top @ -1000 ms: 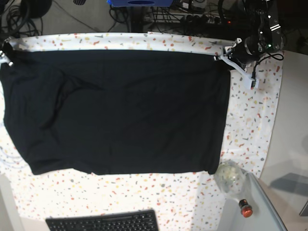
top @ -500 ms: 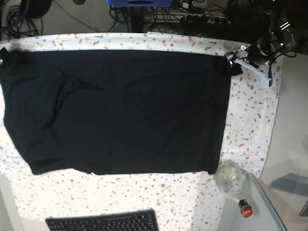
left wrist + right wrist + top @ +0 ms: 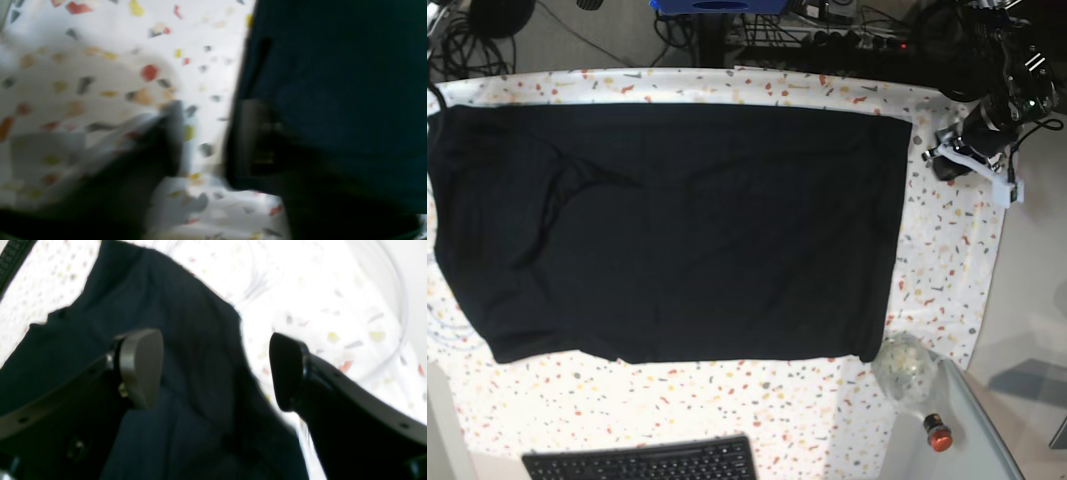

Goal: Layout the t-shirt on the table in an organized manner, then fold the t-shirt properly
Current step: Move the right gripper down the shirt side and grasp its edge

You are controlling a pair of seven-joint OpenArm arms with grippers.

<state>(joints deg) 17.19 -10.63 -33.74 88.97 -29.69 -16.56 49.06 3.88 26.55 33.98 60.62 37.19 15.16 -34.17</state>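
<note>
T-shirt point(image 3: 677, 230): black, spread flat across the table point(image 3: 957, 250), covering most of its speckled white cover; one edge runs along the far side, another stops short of the bare strip on the base view's right.

Left gripper point(image 3: 947, 162): over that bare strip, just beside the shirt's edge, apart from the cloth. Wrist view blurred; its jaws are partly open.

Right gripper point(image 3: 217, 370): above a corner of the shirt, jaws spread wide, nothing between them.

Keyboard point(image 3: 642, 462): black, at the near table edge.

Red-capped object point(image 3: 938, 434): near corner, off the cover.
</note>
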